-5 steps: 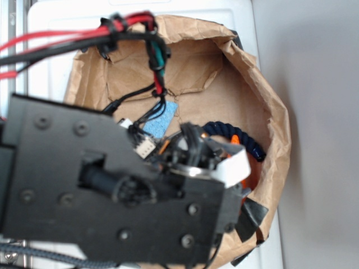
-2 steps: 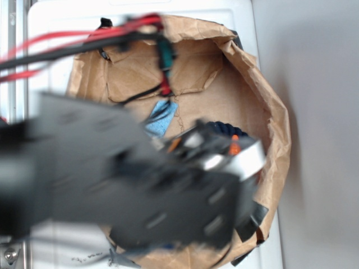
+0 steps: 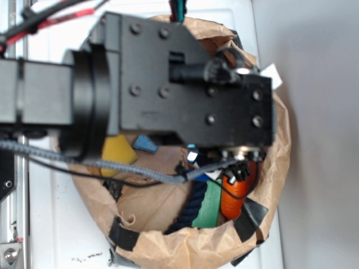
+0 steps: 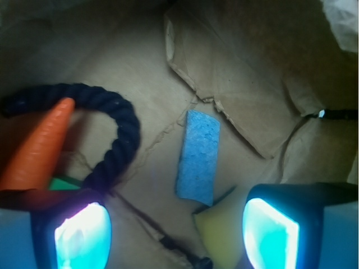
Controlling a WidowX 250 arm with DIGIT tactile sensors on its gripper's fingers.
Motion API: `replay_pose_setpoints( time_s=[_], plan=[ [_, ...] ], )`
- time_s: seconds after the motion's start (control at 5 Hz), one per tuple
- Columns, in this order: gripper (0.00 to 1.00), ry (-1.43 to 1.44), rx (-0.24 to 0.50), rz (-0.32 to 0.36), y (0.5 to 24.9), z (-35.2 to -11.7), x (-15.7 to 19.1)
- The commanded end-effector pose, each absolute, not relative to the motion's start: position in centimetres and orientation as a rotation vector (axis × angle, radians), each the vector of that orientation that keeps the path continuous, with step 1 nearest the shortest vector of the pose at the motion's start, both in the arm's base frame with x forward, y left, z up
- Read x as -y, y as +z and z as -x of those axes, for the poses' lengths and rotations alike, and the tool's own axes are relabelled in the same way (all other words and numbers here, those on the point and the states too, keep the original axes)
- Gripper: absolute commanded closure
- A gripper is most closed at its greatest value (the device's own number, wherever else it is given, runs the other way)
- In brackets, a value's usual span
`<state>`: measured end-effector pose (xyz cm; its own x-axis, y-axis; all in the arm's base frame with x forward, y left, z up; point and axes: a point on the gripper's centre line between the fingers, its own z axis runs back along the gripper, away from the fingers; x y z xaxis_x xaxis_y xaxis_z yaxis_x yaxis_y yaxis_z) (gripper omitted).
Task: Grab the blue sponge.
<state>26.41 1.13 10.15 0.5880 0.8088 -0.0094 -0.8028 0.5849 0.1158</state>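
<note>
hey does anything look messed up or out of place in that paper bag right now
The paper bag lining is torn and creased: a ragged flap lifts just above the blue sponge. The sponge itself lies flat, tilted slightly, its lower end touching or overlapping the yellow sponge. Nothing looks spilled. The gripper is open above them.

- The robot arm has swung from the lower left of the exterior view to the top, now covering the upper half of the paper bag.
- The blue sponge, earlier open to view mid-bag, now shows only a corner below the arm.
- The yellow sponge, green block and orange carrot-shaped piece have come into view.
</note>
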Motion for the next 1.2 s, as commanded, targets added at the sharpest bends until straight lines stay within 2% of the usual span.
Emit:
replay_pose_setpoints(
  time_s=[0.0, 0.2, 0.6, 0.8, 1.0],
  plan=[
    [0.0, 0.865, 0.081, 0.025, 8.8, -26.3, -3.2],
    [0.0, 0.866, 0.084, 0.028, 7.9, -27.5, -3.6],
    [0.0, 0.94, 0.068, -0.03, 6.4, -29.6, -3.3],
    [0.0, 0.894, 0.107, 0.017, 6.4, -28.5, -3.2],
    [0.0, 0.894, 0.107, 0.017, 6.4, -28.5, -3.2]
  ],
)
